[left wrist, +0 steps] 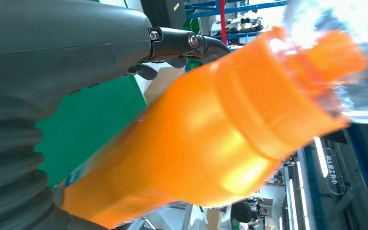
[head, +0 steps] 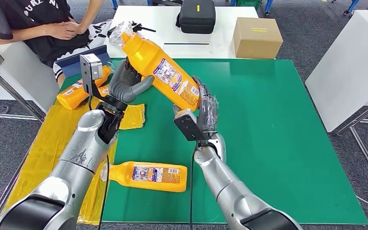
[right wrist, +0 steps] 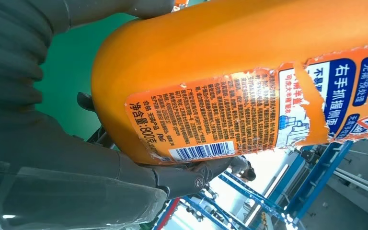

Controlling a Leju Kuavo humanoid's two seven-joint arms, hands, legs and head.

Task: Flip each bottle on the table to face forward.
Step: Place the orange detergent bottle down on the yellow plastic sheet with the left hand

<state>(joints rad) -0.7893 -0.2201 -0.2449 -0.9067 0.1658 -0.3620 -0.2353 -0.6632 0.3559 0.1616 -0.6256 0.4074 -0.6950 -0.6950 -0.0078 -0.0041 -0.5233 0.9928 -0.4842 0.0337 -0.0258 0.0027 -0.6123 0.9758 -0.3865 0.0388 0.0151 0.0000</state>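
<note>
Both of the robot's hands are up off the green-covered worktop (head: pixel 278 143), sharing one tall orange plastic bottle with a clear cap (head: pixel 160 69). It hangs tilted in the air between them, cap end (head: pixel 120 32) high and pointing away toward the far left, base down by the right hand. The left hand (head: pixel 127 82) rests open against the upper body, grey thumb and dark fingers (head: pixel 135 88) extended beside the orange plastic. The right hand (head: pixel 202 111) cups the base end, its fingers (head: pixel 210 108) wrapped round the bottom of the bottle. In the right wrist view the torn printed label with a barcode (right wrist: pixel 230 117) faces the camera, and the thumb lies pressed under the bottle's base.

A second orange bottle (head: pixel 148 176) lies flat on its side near the front edge of the worktop, between the two silver arms, label up and cap to the left. A third orange bottle (head: pixel 76 93) lies on the crumpled yellow plastic sheet (head: pixel 43 143) at the left, partly behind the left wrist.

Beyond the green mat, a person in a dark shirt (head: pixel 38 24) sits at the far left. On the white table behind stand a black zipped case (head: pixel 197 15) and a brown cardboard box (head: pixel 257 37).
</note>
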